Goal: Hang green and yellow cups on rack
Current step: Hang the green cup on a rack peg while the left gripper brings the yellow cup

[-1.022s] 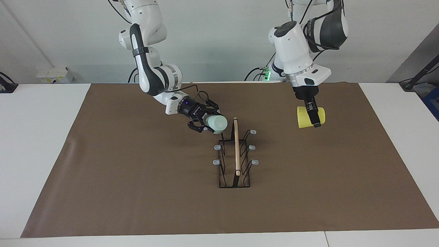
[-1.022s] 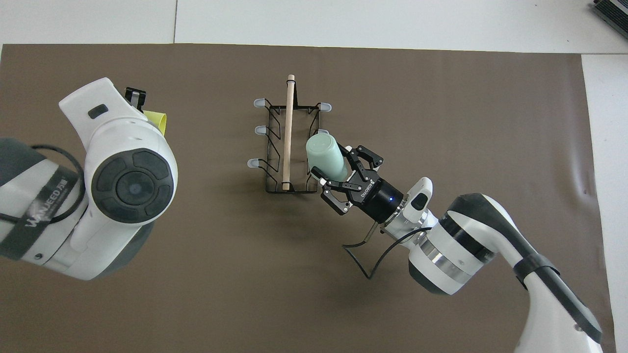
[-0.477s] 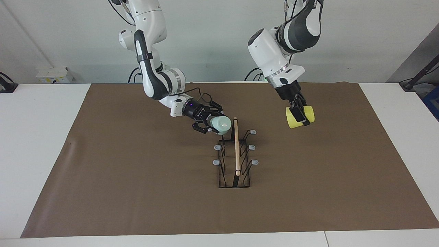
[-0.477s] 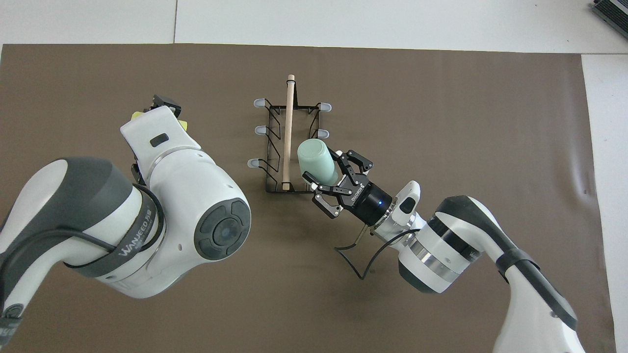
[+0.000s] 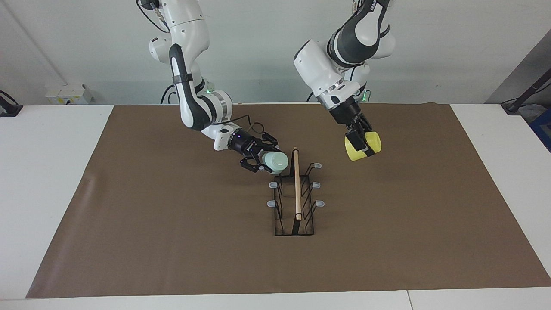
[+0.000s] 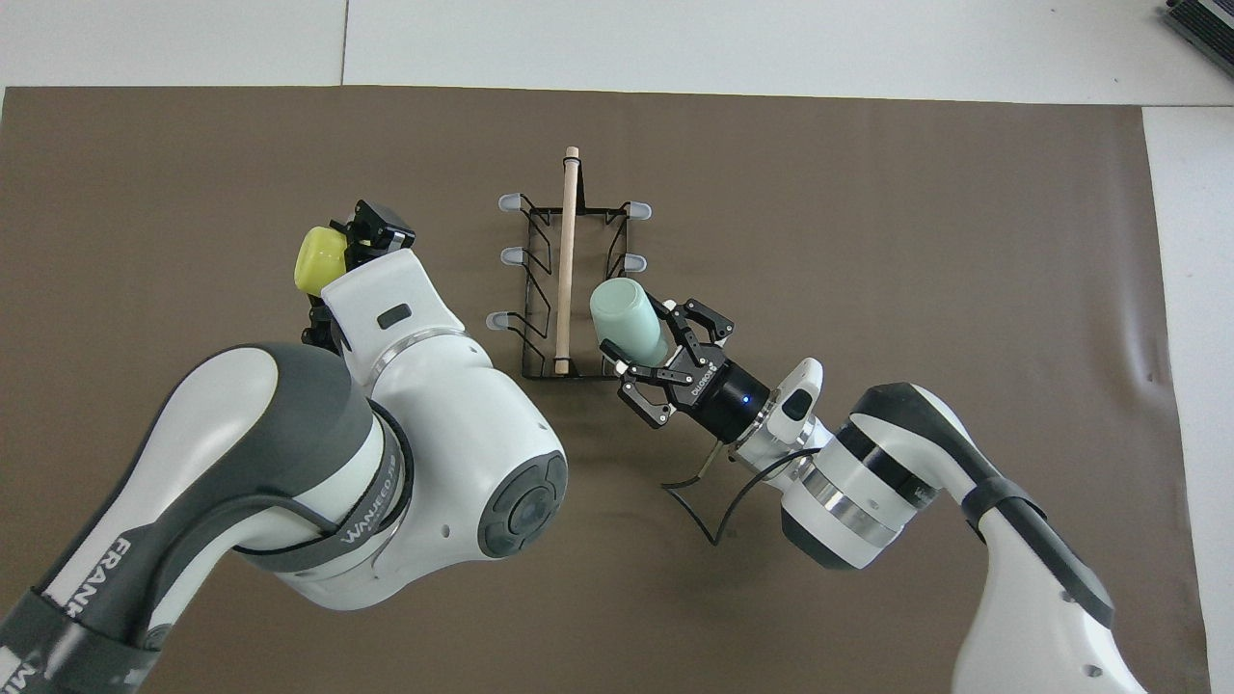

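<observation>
From my console I see a large brown paper-like mat lying flat over most of the white table; its corners reach close to the table's edges, and a faint crease shows near the right arm's end. On the table's edge nearest the robots, at that same end, a small white box-shaped unit stands against the pale wall. A dark object pokes in at the table's corner farthest from the robots.
</observation>
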{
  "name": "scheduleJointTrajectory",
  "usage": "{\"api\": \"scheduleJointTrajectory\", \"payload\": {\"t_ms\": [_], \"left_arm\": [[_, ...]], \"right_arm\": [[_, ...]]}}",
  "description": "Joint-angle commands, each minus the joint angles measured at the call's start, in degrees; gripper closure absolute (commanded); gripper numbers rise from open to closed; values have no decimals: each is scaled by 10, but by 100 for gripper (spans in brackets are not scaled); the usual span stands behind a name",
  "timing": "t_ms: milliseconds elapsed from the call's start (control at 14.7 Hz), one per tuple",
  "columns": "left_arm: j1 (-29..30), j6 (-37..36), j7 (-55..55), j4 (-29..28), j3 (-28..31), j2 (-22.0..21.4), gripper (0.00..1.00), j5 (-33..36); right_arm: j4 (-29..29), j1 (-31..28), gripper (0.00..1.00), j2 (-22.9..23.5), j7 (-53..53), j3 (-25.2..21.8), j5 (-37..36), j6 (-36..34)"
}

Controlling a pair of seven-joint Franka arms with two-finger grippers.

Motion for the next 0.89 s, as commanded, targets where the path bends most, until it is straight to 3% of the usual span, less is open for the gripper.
{"api": "scheduleJointTrajectory", "payload": {"t_ms": [0,68,136,545,817], "left_arm": [[-14,-38,-16,-4,-12,20,100,42],[-21,-51,-24,-4,-20,28,100,55],[-21,-56,-34,-4,-27,31,100,58],[-31,-104,-40,-25,-71,68,100,113],[-44,-113,-45,-26,-77,95,100,135]], "right_arm": [[2,5,100,8,-38,6,81,2],[2,5,89,8,-38,7,82,5],[1,5,1,8,-38,7,82,5],[1,-1,0,6,-37,6,81,4],[1,-44,0,-18,-38,5,0,48]]}}
